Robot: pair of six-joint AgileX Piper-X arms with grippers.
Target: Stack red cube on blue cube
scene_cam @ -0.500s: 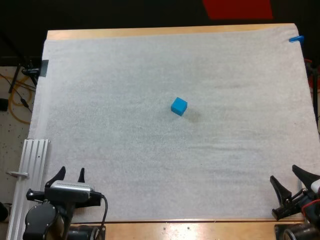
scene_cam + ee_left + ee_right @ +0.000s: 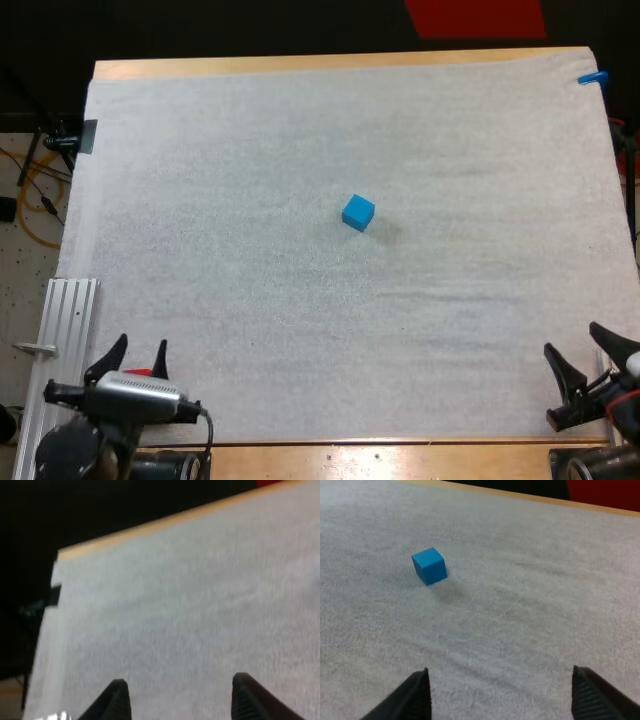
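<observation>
Pointing across the white mat (image 2: 250,300) from its near left corner, the left claw (image 2: 137,352) has its two black fingers (image 2: 119,700) spread apart, with nothing between them. The blue cube (image 2: 358,212) sits near the middle of the mat, well apart from both claws. At the near right corner of the desk (image 2: 400,455), the right claw (image 2: 588,358) is spread wide too, holding nothing.
</observation>
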